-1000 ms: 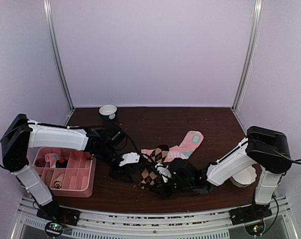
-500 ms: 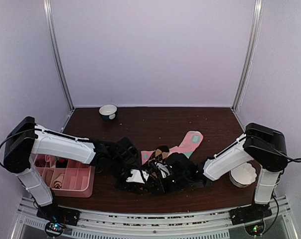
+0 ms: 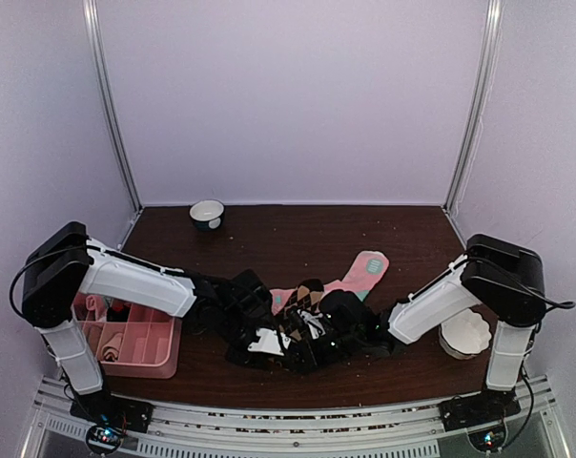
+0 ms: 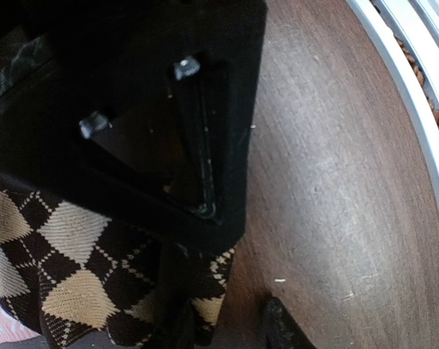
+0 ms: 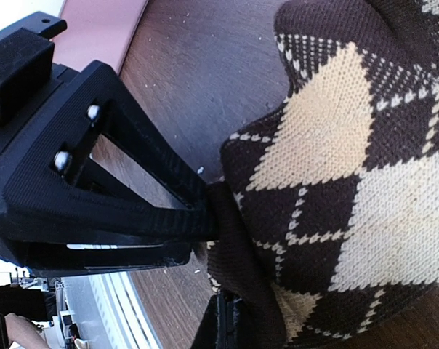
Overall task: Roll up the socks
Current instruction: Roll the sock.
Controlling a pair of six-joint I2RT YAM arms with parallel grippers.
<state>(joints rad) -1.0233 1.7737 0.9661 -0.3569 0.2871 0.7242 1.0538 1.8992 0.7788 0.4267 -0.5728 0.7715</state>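
Here the right gripper (image 5: 221, 270) clenches the argyle sock (image 5: 336, 182) on the table (image 4: 336, 182) between both arms. I cannot tell whether the left gripper (image 4: 227, 331) grips it. Keep fabric taut, roll evenly.

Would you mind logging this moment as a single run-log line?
phase: grasping | left gripper: jaws apart at argyle sock edge | right gripper: shut on it | pink sock: lying flat, unrolled

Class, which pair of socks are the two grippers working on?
The argyle pair: brown with tan diamonds, bunched at the front between the left gripper and right gripper. The pink pair lies behind.
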